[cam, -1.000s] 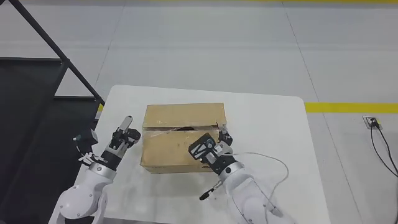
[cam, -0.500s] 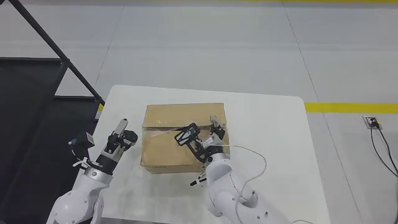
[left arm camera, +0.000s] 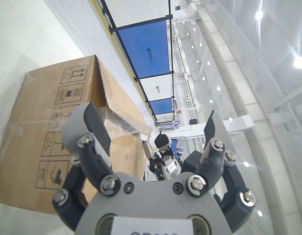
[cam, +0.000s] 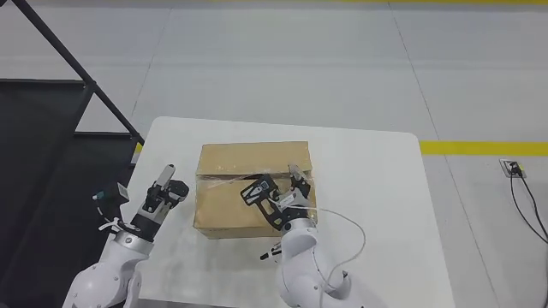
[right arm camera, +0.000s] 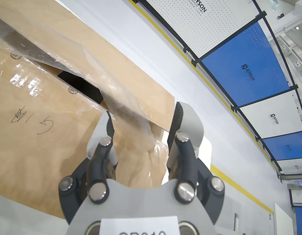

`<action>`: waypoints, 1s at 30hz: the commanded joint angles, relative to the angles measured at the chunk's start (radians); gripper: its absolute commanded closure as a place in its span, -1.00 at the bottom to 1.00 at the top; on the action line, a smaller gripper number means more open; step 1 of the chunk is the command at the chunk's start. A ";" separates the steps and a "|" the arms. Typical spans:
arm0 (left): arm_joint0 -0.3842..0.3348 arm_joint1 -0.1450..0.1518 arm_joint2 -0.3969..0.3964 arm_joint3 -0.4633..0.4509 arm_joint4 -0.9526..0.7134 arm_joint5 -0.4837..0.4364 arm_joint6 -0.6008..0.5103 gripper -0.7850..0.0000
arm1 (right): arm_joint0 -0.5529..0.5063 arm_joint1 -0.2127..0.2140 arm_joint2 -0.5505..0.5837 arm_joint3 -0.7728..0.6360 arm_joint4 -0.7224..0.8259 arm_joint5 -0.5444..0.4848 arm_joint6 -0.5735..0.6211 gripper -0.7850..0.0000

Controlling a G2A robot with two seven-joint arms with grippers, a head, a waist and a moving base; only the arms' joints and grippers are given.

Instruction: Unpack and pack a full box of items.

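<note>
One cardboard box [cam: 253, 190] sits on the tabletop [cam: 368, 180], its taped top seam running lengthwise and partly split. Right tool [right arm camera: 143, 117] hangs over the box's top, jaws about half open, gripping nothing. One loose strip of tape [right arm camera: 121, 103] lies directly ahead, between its fingers. Left tool [left arm camera: 152, 117] stands just beside the box's end, jaws wide, empty. Judgement: the right arm is nearer the tape, so the pull falls to it.

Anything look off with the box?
On the box, the top seam is ragged: the clear tape is split and wrinkled, with a loose strip curling up by the open right gripper. The flaps stand apart, leaving a dark gap. Nothing has spilled.
</note>
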 commanded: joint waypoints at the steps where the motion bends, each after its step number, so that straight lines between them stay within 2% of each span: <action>1: 0.001 0.000 0.000 0.000 0.002 0.000 0.001 -1.00 | -0.010 -0.003 0.008 -0.008 -0.007 -0.006 -0.009 -0.55; 4: 0.004 0.001 0.000 -0.003 0.000 -0.002 0.000 -1.00 | -0.021 -0.007 0.025 -0.015 -0.014 -0.018 -0.020 -0.47; 9: 0.009 0.002 -0.006 -0.006 -0.005 -0.004 0.003 -1.00 | -0.027 -0.018 0.032 -0.003 -0.019 -0.053 -0.038 -0.55; 22: 0.012 0.005 -0.013 -0.003 -0.013 -0.008 -0.001 -1.00 | -0.014 -0.059 0.048 0.056 -0.054 -0.029 -0.017 -0.50; 24: 0.010 0.006 -0.013 0.000 -0.013 -0.007 -0.002 -1.00 | -0.026 -0.062 0.057 0.051 -0.062 -0.022 -0.023 -0.46; 30: 0.004 0.007 -0.012 0.005 -0.016 -0.009 -0.005 -1.00 | -0.065 -0.068 0.086 0.032 -0.096 0.009 -0.058 -0.13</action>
